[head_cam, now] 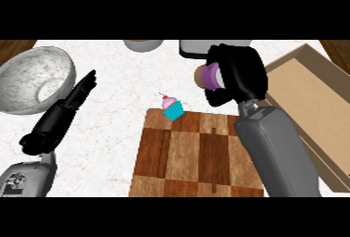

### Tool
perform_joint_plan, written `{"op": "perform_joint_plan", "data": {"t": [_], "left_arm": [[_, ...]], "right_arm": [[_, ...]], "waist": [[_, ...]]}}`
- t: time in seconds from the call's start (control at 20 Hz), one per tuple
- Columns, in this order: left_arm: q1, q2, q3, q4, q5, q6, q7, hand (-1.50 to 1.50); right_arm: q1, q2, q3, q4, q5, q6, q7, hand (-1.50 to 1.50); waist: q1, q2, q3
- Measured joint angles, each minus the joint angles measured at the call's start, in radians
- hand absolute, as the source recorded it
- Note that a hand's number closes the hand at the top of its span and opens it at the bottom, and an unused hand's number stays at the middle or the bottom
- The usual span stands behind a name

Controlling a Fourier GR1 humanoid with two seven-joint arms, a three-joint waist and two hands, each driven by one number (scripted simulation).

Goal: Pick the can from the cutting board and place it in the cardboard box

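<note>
My right hand (239,69) is raised above the far right of the cutting board (195,155), its fingers curled round a purple can (209,77) with a tan end that faces left. Most of the can is hidden by the hand. The cardboard box (311,99) lies just right of that hand, open side up. The checkered wooden board has no can on it. My left hand (82,90) rests at the left with straight fingers pointing away, holding nothing.
A cupcake (171,107) with pink frosting and a blue wrapper stands at the board's far left corner. A large marbled bowl (34,81) sits at the far left. A small bowl (142,44) and a grey item (195,48) lie along the far edge.
</note>
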Motion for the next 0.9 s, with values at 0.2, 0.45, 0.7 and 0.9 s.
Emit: {"op": "perform_joint_plan", "data": {"t": [0.2, 0.45, 0.7, 0.9], "left_arm": [[-0.012, 0.003, 0.007, -0.003, 0.01, -0.01, 0.009, 0.0], [-0.016, 0.002, 0.015, 0.013, 0.005, -0.01, -0.012, 0.0], [-0.018, -0.006, 0.015, 0.032, -0.006, -0.011, -0.03, 0.0], [-0.022, -0.015, 0.007, 0.02, -0.02, -0.004, -0.015, 0.0]], "right_arm": [[-0.025, -0.012, -0.114, -0.054, -0.007, -0.038, 0.096, 1.5], [-0.055, -0.091, -0.264, -0.054, -0.044, -0.06, 0.133, 1.5], [-0.084, -0.198, -0.391, 0.038, -0.098, -0.08, 0.096, 1.5], [-0.086, -0.303, -0.438, 0.133, -0.112, -0.042, 0.044, 1.5]], "waist": [[-0.003, 0.001, 0.0], [0.001, 0.004, 0.0], [0.006, 0.006, 0.0], [0.008, 0.006, 0.0]]}}
